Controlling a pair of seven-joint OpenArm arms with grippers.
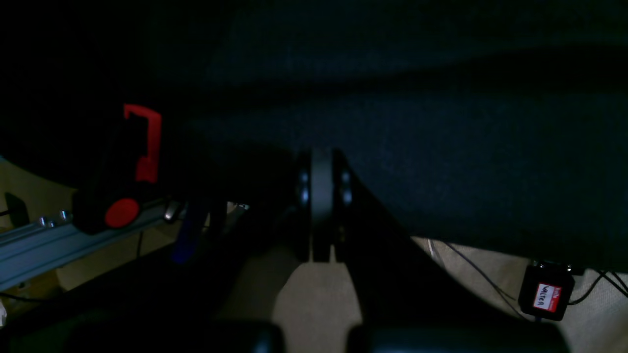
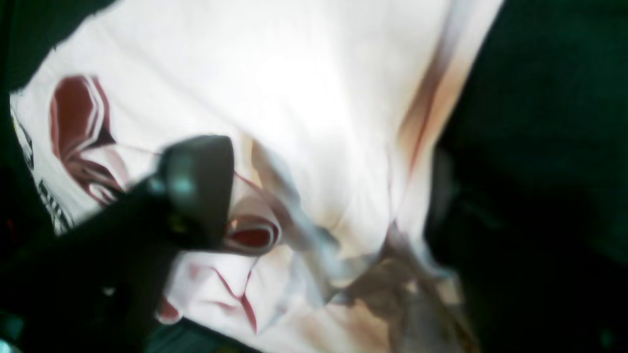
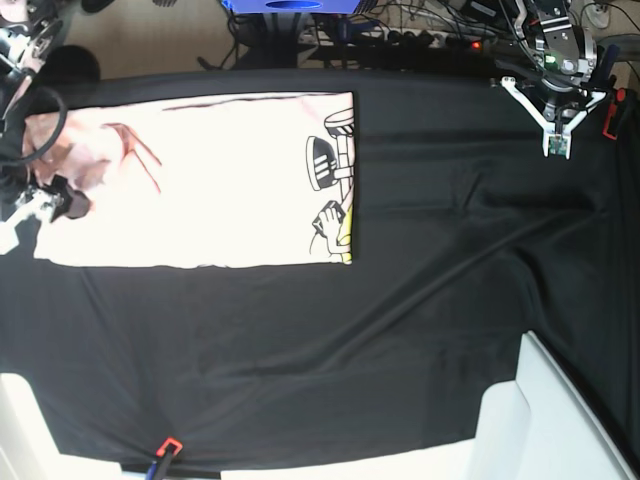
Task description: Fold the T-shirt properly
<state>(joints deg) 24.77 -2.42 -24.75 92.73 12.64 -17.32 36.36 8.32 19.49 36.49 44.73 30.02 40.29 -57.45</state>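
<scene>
A pale pink T-shirt (image 3: 200, 180) lies folded into a rectangle at ten o'clock on the surface (image 3: 400, 330), which is draped in a black cloth, with a strip of black-and-yellow print along its three o'clock edge. The right claw (image 3: 45, 205) sits at the shirt's nine o'clock edge with its fingers parted over crumpled fabric; whether it grips is unclear. The left claw (image 3: 556, 125) rests closed at two o'clock, well apart from the shirt, holding nothing.
</scene>
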